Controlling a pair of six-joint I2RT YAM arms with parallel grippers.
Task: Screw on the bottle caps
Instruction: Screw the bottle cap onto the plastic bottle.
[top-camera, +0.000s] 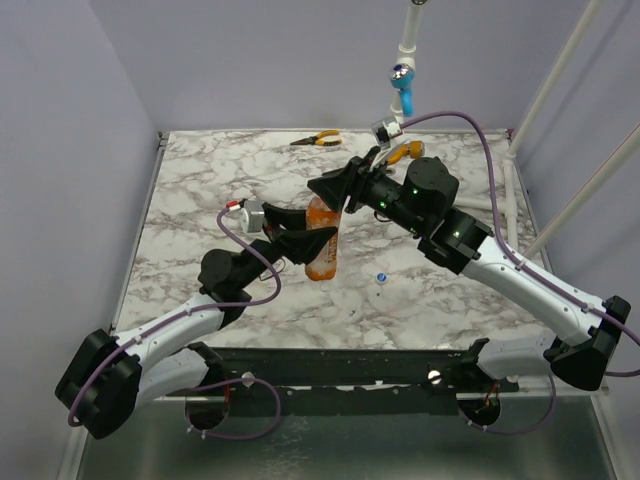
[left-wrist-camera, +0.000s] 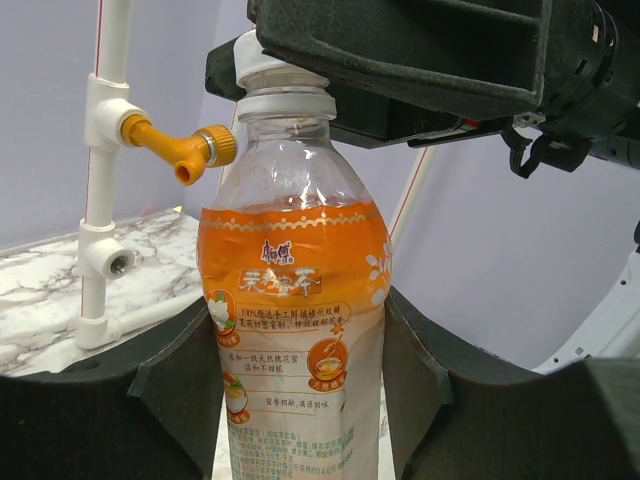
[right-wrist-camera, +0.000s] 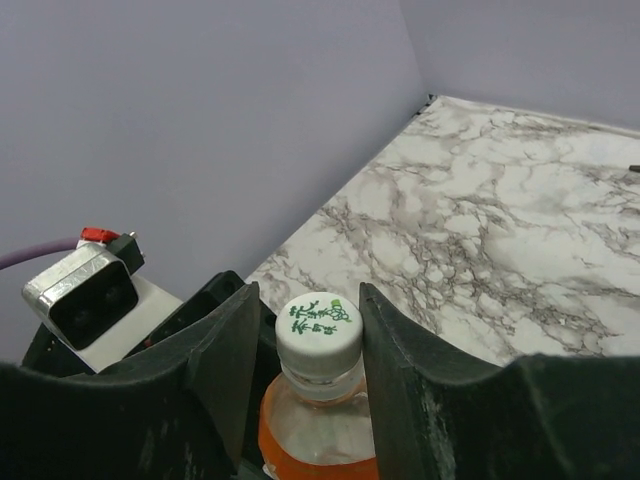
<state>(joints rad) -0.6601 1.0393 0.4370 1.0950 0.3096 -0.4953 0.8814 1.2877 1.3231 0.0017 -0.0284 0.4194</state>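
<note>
Grey-veined white marble tabletop: fills the cell floor.
Left gripper, black, two-fingered: clenched on the bottle's labelled body.
Right gripper, black: fingers flank the whitish cap from above; pinching or loose, cannot tell.
Slim clear plastic bottle with an orange label: roughly upright, mid-table.
Whitish round plastic cap: seated on the bottle neck.
Tiny blue round plastic cap: loose on the tabletop, right of the bottle.

One bottle, two caps
</note>
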